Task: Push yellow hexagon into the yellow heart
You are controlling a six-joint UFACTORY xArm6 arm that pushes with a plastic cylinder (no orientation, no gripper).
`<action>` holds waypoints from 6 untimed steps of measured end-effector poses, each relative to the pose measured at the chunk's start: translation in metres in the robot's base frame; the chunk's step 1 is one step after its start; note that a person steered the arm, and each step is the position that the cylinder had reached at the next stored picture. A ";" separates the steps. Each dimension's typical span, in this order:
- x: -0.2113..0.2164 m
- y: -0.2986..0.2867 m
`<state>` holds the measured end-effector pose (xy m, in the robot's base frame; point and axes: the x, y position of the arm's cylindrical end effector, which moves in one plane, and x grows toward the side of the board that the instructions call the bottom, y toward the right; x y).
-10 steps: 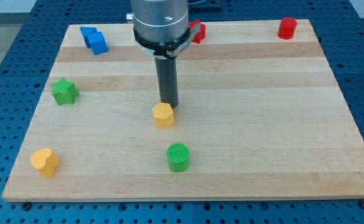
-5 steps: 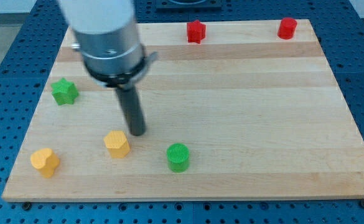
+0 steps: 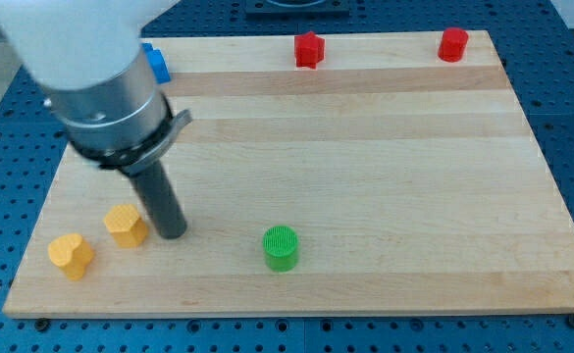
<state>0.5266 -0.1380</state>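
Note:
The yellow hexagon lies near the board's lower left. The yellow heart lies a short gap to its lower left; the two do not touch. My tip is on the board just right of the hexagon, touching or nearly touching its right side. The arm's grey body hangs over the board's upper left.
A green cylinder stands to the right of my tip. A red star and a red cylinder sit along the top edge. A blue block peeks out beside the arm. The green star is hidden behind the arm.
My tip has moved left and down across the board, pushing the yellow hexagon from the board's middle toward the yellow heart. The arm now covers the green star.

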 end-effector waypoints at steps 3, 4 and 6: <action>-0.016 -0.046; -0.008 -0.065; 0.005 -0.072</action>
